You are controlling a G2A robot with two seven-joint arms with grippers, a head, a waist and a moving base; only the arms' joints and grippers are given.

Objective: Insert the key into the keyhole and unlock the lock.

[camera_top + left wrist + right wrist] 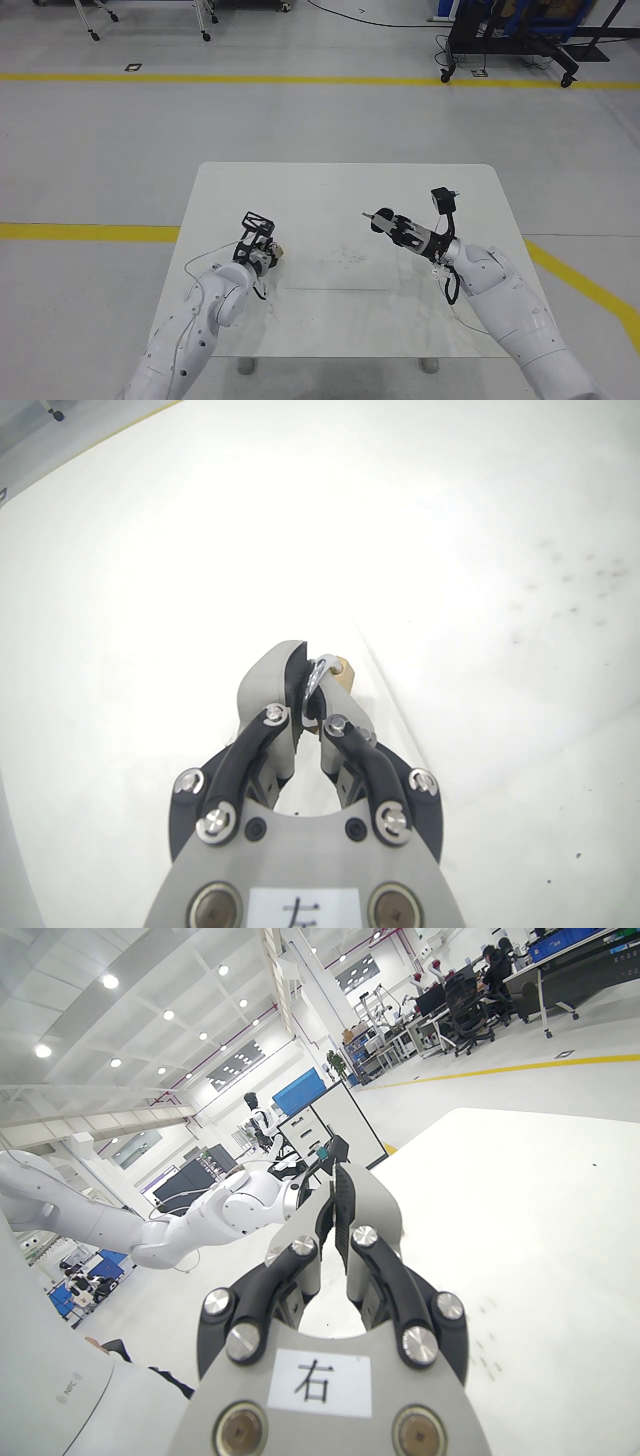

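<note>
– Fingers (265, 685) of the left gripper (312, 672) are seen pinched shut at the white table (340, 190). On what?
– On the brass lock (346, 674), gripped by its shackle so the body is steadied. The key (369, 214) is pinched in the right gripper (336, 1180), well apart, tip outward; insertion is judged not yet begun.

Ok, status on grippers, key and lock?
Left gripper, jaws shut on lock. Right gripper, jaws shut on key. Key and lock apart, not inserted. Nothing in the way.
</note>
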